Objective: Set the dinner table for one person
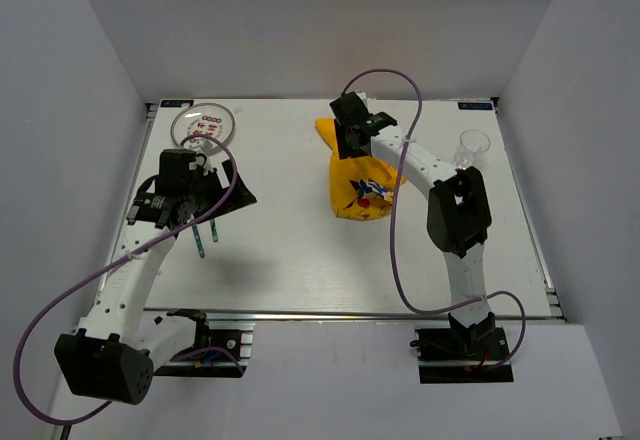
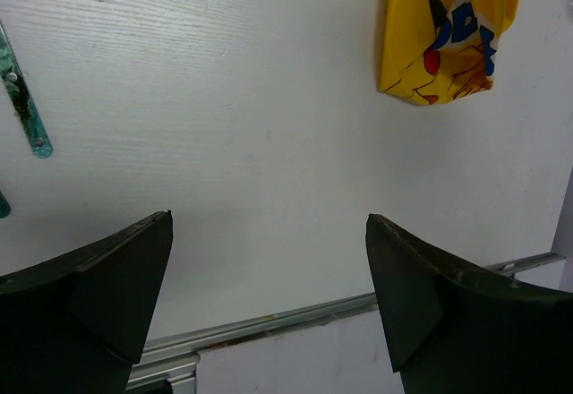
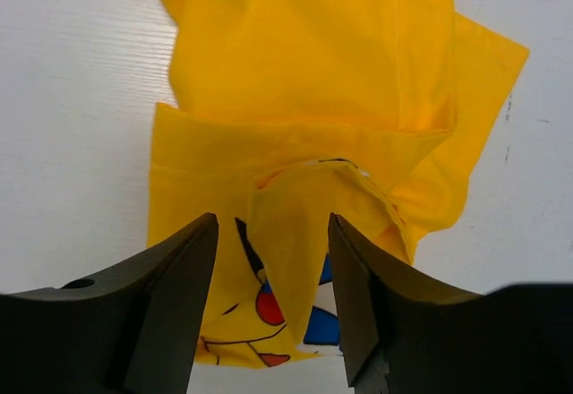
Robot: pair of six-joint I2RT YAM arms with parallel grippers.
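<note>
On your left, the left gripper (image 2: 269,219) hangs over a bare stretch of the dinner table (image 1: 300,260), its jaws spread wide with nothing between them. The table's metal front rail shows just beyond the fingertips in the wrist view. That arm reaches up from its base and bends inward, with the wrist above the table's left half. A clear plate (image 1: 203,123) sits behind it at the far left corner, and teal-handled cutlery (image 1: 200,240) lies on the white top just beside the gripper. The plate's small printed marks are too fine to read. Moving to the middle, the yellow placemat (image 1: 360,185) lies crumpled on the table. The right arm stretches forward and to its left, so the right gripper (image 3: 271,219) is over the placemat's far end. Its jaws are partly apart in the air above the placemat — there is no fold between them yet, so it is not clamped. The cartoon print has blue lettering, but it is folded and unreadable. At far right a clear glass (image 1: 474,147) stands upright beside the right arm — the small labels on the table's far corners are too small to read.
</note>
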